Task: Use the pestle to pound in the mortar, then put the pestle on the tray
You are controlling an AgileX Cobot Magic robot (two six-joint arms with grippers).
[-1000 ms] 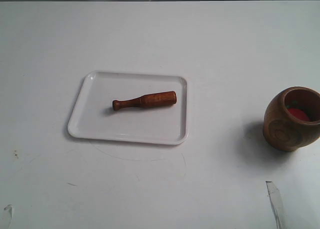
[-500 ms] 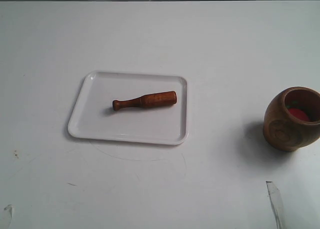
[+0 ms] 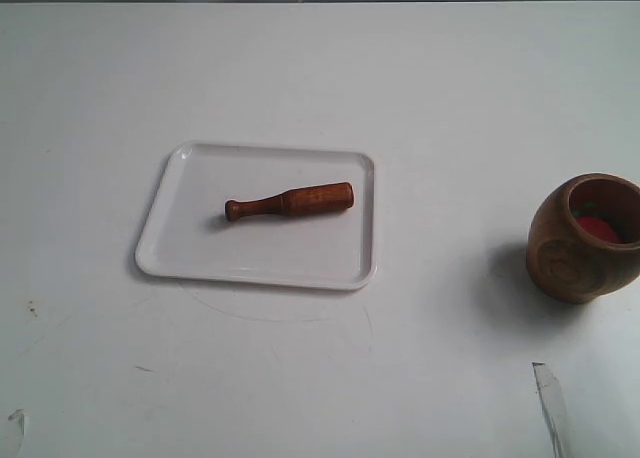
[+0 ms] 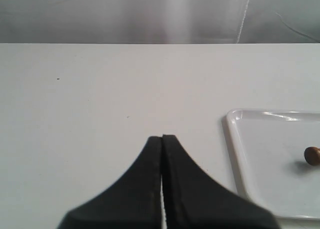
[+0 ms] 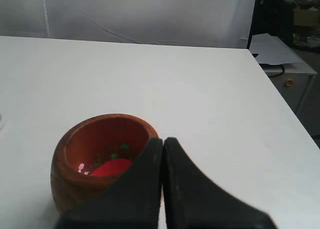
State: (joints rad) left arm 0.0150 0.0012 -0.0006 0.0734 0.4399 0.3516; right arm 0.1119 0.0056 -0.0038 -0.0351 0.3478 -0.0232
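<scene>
The reddish-brown pestle (image 3: 289, 200) lies flat on the white tray (image 3: 180, 253), knob end toward the left. Only its knob (image 4: 312, 155) shows in the left wrist view, on the tray (image 4: 260, 154). The brown wooden mortar (image 3: 580, 248) stands at the exterior view's right edge with something red inside (image 3: 598, 228). My left gripper (image 4: 162, 137) is shut and empty over bare table beside the tray. My right gripper (image 5: 162, 140) is shut and empty, close in front of the mortar (image 5: 75, 164), whose red and green contents (image 5: 111, 166) are visible. Neither gripper body shows in the exterior view.
The white table (image 3: 320, 78) ends at a far edge before a grey backdrop. Pale slivers show at the bottom corners (image 3: 550, 403) of the exterior view. Beyond the table's side edge stands a cabinet with papers (image 5: 280, 51).
</scene>
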